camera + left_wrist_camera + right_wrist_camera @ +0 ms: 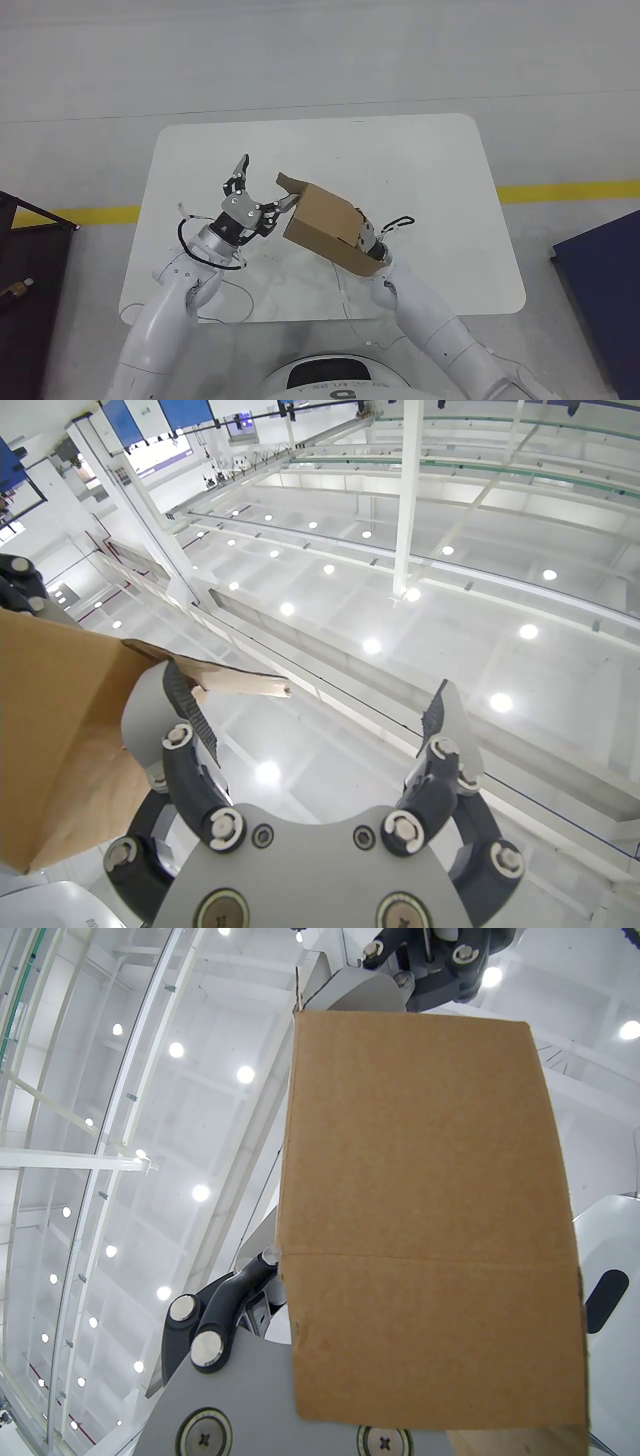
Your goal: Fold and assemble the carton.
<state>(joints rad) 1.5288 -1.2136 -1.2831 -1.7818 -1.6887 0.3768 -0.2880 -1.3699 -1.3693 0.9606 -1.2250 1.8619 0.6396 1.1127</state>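
Observation:
A brown carton (322, 225) hangs tilted above the white table (440, 170), between my two arms. My right gripper (371, 244) is shut on the carton's near right end. In the right wrist view the carton's panel (425, 1168) covers most of that gripper, and one dark finger link (235, 1288) shows beside it. My left gripper (262, 188) stands open at the carton's left end. One of its fingers (186, 700) rests against the carton's side (65, 725) by a small bent flap (240, 682), while the other finger (444, 712) is free.
A yellow floor line (570, 190) runs under the table. A dark blue object (600, 285) stands off the table at the right, and a dark cart (30, 265) at the left. A black cable (190, 248) loops beside the left arm.

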